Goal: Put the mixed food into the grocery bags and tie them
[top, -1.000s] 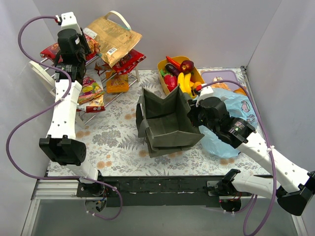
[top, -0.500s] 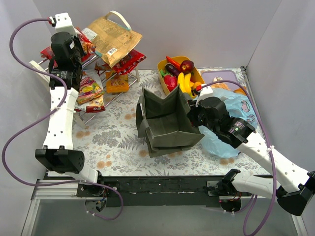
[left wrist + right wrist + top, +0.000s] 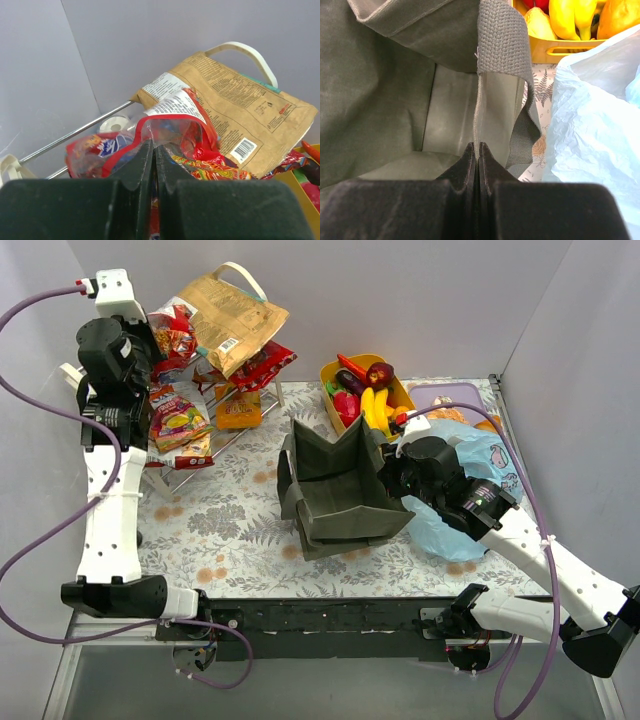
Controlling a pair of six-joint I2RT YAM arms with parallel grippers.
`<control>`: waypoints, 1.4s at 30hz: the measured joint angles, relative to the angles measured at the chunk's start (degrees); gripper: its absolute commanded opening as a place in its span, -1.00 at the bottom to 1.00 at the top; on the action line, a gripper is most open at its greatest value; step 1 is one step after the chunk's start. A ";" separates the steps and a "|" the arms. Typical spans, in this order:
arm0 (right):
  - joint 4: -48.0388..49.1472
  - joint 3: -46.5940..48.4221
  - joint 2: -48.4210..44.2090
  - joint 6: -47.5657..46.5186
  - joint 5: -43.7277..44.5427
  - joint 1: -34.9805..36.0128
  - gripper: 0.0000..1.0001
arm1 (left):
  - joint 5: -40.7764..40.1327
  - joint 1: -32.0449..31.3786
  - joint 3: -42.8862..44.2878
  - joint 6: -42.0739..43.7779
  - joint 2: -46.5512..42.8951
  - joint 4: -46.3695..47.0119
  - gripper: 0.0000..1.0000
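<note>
Grippers were both clamped: left gripper (image 3: 154,149) on a red snack packet (image 3: 172,131) at ten o'clock, right gripper (image 3: 479,150) on the olive tote (image 3: 385,95) at its three-o'clock rim, light-blue bag (image 3: 590,130) just beside.

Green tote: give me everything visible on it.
The green tote is a boxy dark olive fabric bag, standing upright mid-table with its mouth open and walls creased and slumping. A woven webbing strap loops over its right rim. No food shows inside; the bare floor is visible from the right wrist view. The right gripper has its fingers shut on the right wall's edge. The light-blue plastic bag lies just beside that wall; contact is unclear.
</note>
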 measured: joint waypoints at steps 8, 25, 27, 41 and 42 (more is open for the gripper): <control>-0.85 0.74 0.04 -0.44 0.22 0.00 -0.97 | 4.00 -2.95 1.20 0.57 -3.02 -0.76 -1.00; -4.37 3.32 1.25 -1.70 2.05 0.00 -0.97 | 25.24 -23.28 -3.41 -3.39 -11.06 2.10 -1.00; -4.74 3.65 1.38 -1.75 2.58 0.00 -0.97 | 31.08 -24.52 -6.54 -6.21 -12.33 5.20 -1.00; -6.27 3.82 1.46 -1.70 6.49 0.00 -0.97 | 54.36 -26.95 -35.12 -19.87 -14.82 25.42 -1.00; -6.32 3.82 1.46 -1.70 6.73 0.00 -0.97 | 54.86 -26.95 -36.13 -20.46 -15.02 26.25 -1.00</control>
